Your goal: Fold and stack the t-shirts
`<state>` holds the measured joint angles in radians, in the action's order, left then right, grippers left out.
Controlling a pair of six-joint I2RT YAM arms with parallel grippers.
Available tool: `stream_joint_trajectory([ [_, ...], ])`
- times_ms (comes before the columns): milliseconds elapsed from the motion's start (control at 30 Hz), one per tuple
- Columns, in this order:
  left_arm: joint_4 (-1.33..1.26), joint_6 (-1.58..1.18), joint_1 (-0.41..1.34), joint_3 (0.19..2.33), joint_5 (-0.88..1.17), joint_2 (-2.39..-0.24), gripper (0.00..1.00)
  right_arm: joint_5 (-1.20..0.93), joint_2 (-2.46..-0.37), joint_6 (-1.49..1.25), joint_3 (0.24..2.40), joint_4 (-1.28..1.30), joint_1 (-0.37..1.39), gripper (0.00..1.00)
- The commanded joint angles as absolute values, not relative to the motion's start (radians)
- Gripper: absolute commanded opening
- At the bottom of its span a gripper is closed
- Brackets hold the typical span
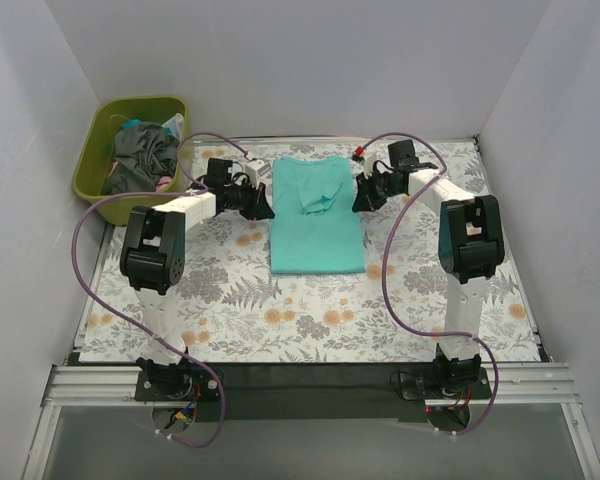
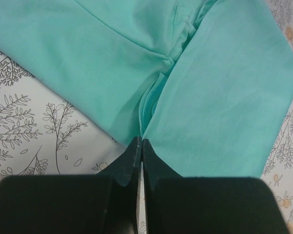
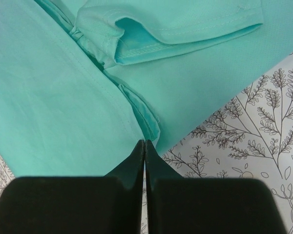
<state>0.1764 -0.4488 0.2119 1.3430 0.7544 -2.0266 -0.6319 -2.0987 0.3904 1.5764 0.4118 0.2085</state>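
A turquoise t-shirt (image 1: 317, 225) lies flat on the floral-clothed desk (image 1: 280, 310), white walls (image 1: 280, 60) all round.
The left claw (image 1: 261, 208) and right claw (image 1: 361, 203) are pinched tight on its side edges; grey shirts (image 1: 145, 155) lie half-buried in the basket (image 1: 88, 160).

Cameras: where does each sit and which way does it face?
Top external: above and behind the bases, looking down on the left arm, right arm, floral table cloth and turquoise t-shirt.
Left wrist: on the left arm, looking past the shut left fingers at the t-shirt's edge.
Right wrist: on the right arm, past the shut right fingers at the opposite edge.
Shared: all show t-shirt and cloth.
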Motion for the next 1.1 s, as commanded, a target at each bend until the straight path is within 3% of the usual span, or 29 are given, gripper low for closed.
stream_joint_trajectory([
  [0, 0.138, -0.439, 0.206, 1.393, 0.741, -2.055, 0.0, -0.647, -2.131, 0.379, 1.618, 0.379, 0.203, 0.01],
  [167, 0.144, -0.439, 0.206, 1.45, 0.692, -2.126, 0.01, -0.608, -2.163, 0.374, 1.615, 0.379, 0.203, 0.01],
  [233, 0.163, -0.439, 0.206, 1.473, 0.69, -2.138, 0.06, -0.598, -2.166, 0.361, 1.624, 0.382, 0.204, 0.01],
  [267, 0.17, -0.439, 0.206, 1.48, 0.683, -2.137, 0.15, -0.597, -2.163, 0.357, 1.629, 0.387, 0.204, 0.1],
  [333, 0.198, -0.43, 0.204, 1.48, 0.677, -2.102, 0.22, -0.589, -2.137, 0.356, 1.638, 0.402, 0.204, 0.23],
  [367, 0.202, -0.425, 0.199, 1.471, 0.673, -2.08, 0.32, -0.584, -2.122, 0.356, 1.643, 0.409, 0.204, 0.34],
  [467, 0.204, -0.381, 0.192, 1.407, 0.683, -1.953, 0.48, -0.577, -2.048, 0.357, 1.646, 0.423, 0.203, 0.48],
  [633, 0.204, -0.232, 0.187, 1.241, 0.762, -1.729, 0.51, -0.635, -1.976, 0.342, 1.661, 0.437, 0.207, 0.5],
  [833, 0.227, -0.011, 0.27, 1.017, 0.744, -1.552, 0.47, -0.753, -1.957, 0.314, 1.628, 0.468, 0.258, 0.37],
  [1067, 0.219, 0.181, 0.313, 0.841, 0.715, -1.497, 0.49, -0.675, -1.746, 0.602, 1.295, 0.515, 0.324, 0.43],
])
